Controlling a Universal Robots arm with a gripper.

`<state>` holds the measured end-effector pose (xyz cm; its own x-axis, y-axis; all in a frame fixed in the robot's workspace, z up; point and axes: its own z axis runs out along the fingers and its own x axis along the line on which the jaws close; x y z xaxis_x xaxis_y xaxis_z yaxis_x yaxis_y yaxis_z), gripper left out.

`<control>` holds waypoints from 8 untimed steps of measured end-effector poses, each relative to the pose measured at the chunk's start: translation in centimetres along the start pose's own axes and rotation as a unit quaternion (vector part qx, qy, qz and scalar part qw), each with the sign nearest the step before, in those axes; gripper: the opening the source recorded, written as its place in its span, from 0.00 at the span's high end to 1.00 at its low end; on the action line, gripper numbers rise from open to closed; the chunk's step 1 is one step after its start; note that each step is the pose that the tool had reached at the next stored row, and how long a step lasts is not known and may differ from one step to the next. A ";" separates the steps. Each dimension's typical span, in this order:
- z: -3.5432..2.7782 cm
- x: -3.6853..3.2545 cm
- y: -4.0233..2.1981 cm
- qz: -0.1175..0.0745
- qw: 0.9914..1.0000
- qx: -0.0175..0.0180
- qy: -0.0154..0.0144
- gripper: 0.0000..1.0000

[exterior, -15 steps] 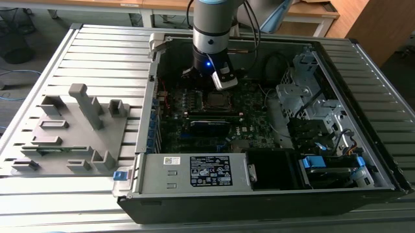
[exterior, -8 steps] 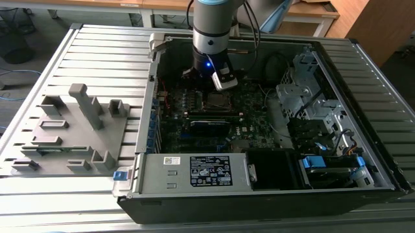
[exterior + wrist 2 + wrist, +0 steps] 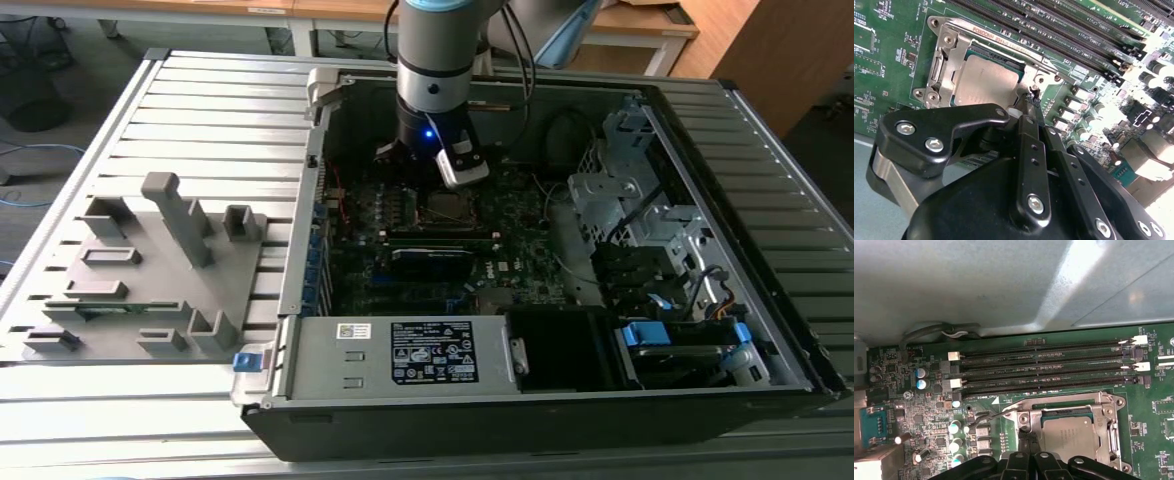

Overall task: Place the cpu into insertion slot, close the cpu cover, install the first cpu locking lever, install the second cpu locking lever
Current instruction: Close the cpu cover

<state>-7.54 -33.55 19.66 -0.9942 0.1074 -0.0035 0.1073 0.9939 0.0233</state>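
- Claw (image 3: 1031, 100) is clenched: in the second wrist view its two fingers (image 3: 1029, 150) meet at the tip, and I see nothing held between them.
- The cpu (image 3: 986, 82) is not in the claw. It lies flat inside the insertion slot (image 3: 934, 95), just ahead of the claw tip, with its grey face up, so I judge the placing step as done.
- The cpu cover (image 3: 950, 62) lies down around the cpu, and its window leaves the chip face open to see. It sits flat on the slot, so I judge it as closed and pressing on the chip edges.
- The claw tip stands at the corner of the slot nearest to it. I cannot tell whether it touches the metal there or only comes very near.
- A shut tip is narrow, and I think this suits pushing a thin wire more than grasping a flat part.
- A locking lever (image 3: 996, 411), a thin bent wire, comes out from this same corner and curves away to one side of the claw. It seems free and not under its hook, but I am not sure.
- The memory slots (image 3: 1054, 365) run beyond the slot, on the far side from the claw and well apart from it.
- In the exterior view the arm (image 3: 434, 60) reaches down into the open computer case (image 3: 296, 280), so the claw meets the board from above.
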 end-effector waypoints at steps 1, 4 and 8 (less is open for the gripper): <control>0.03 0.00 0.00 0.000 1.000 0.000 0.000 0.89; 0.05 0.00 0.00 0.000 1.000 0.000 0.000 0.89; 0.06 0.00 0.00 0.000 1.000 0.000 0.000 0.89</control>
<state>-7.53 -33.55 19.60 -0.9942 0.1074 -0.0035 0.1073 0.9940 0.0233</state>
